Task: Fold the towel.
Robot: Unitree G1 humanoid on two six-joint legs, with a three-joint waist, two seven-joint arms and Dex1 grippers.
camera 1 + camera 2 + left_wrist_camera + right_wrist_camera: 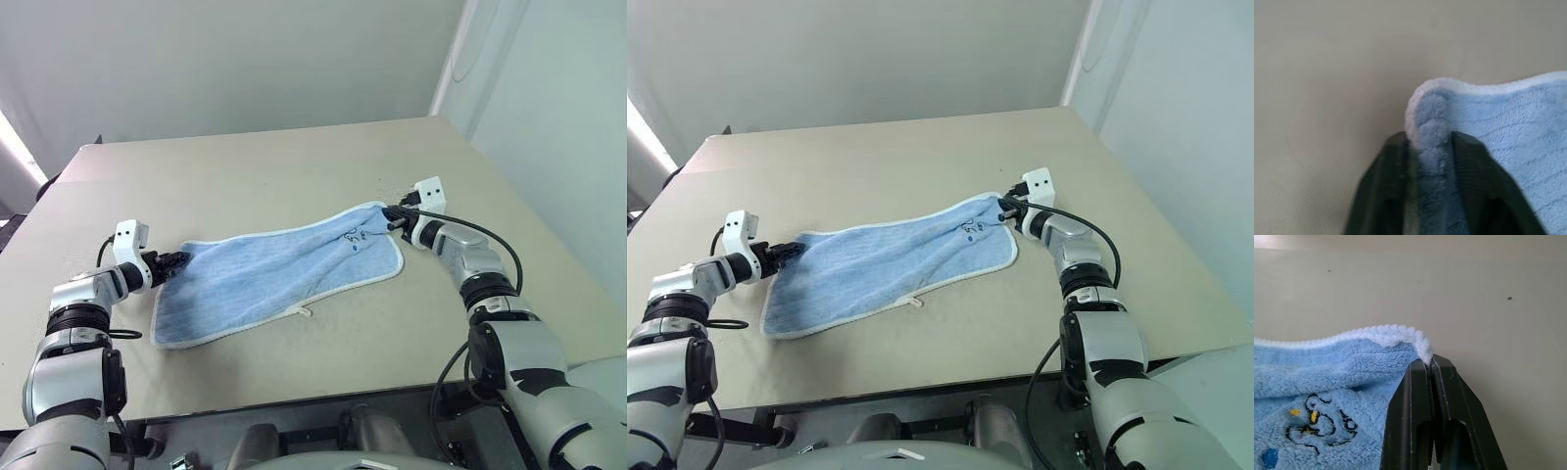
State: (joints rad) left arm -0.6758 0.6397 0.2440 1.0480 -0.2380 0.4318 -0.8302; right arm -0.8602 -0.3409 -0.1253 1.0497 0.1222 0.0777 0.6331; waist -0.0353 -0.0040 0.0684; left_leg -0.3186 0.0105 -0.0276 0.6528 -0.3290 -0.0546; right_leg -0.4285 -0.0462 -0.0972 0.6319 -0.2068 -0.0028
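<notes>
While the towel (pixel 279 273) is spread out across the middle of the beige surface (pixel 294 166), only the far right corner is pinched. The left gripper (pixel 176 261) is still closing on the towel's left corner, with a bunched fold of terry between its black fingers (pixel 1386 191). The right gripper (pixel 390 217) is closed tight on the white-piped right corner, just beside the small embroidered mark (pixel 1317 423). A little white loop tag (pixel 303 311) is seen on the near edge.
</notes>
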